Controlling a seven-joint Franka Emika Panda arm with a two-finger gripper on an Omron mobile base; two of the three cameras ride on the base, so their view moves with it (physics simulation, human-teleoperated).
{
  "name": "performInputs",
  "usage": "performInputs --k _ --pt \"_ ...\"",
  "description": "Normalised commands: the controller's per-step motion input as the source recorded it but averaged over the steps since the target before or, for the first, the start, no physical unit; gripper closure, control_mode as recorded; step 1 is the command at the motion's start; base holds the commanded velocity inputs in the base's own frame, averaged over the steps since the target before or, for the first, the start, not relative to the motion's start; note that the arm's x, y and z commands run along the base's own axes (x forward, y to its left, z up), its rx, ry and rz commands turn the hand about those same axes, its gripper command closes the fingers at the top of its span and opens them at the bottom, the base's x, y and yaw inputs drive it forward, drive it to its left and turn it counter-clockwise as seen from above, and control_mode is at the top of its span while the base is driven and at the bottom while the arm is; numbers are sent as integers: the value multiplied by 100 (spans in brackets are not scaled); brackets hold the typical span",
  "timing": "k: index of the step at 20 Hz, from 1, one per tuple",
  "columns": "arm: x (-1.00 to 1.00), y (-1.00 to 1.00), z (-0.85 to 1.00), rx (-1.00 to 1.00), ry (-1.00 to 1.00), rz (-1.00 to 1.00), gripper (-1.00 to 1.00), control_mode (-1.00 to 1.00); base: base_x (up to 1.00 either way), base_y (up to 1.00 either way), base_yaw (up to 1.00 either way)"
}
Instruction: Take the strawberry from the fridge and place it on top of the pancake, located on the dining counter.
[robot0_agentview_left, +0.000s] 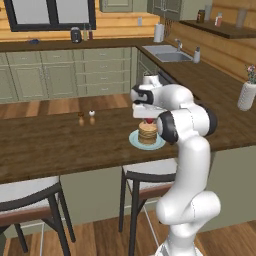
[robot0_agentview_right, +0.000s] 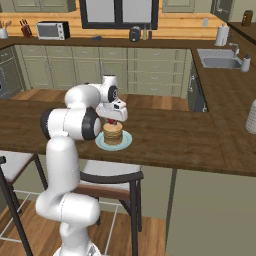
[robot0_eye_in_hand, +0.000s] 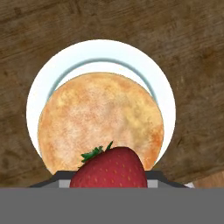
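Red and glossy, the strawberry (robot0_eye_in_hand: 109, 168) sits at the bottom centre of the hand view, pinched between the jaws, its green leaves pointing toward the upper left of that frame. Directly beyond it, filling the middle of the frame, lies the tan top of the pancake (robot0_eye_in_hand: 100, 122) on its pale plate (robot0_eye_in_hand: 43, 87), which rests on the dark wooden bench (robot0_eye_in_hand: 183, 35). So the berry lies along the line from the jaws to the stack, a little toward the stack's near edge rather than over its exact middle.

From the left base view the gripper (robot0_agentview_left: 148, 119) hangs at centre frame just above the pancake (robot0_agentview_left: 147, 133), with the strawberry (robot0_agentview_left: 149, 121) a red speck between hand and stack; whether it already touches the top cake I cannot tell. The right base view agrees: the gripper (robot0_agentview_right: 113, 120) stands over the pancake (robot0_agentview_right: 113, 133) left of centre, the strawberry (robot0_agentview_right: 112, 121) peeping out below the hand.

The jaws are closed on the berry. By my judgement the carry is done and only the release is left: a short straight drop, perhaps nudged slightly toward the far side of the stack so the berry lands away from the rim. A rounded berry let go off-centre could roll onto the plate.
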Motion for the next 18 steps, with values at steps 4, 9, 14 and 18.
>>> performInputs --k 4,9,14,18 --pt "17 0 -18 -1 -3 0 100 -100 0 0 0" --pt "0 0 -17 0 -3 0 100 -100 0 0 0" --pt "1 0 -20 0 -2 0 100 -100 0 0 0" --pt "1 0 -2 0 -8 0 100 -100 0 0 0"
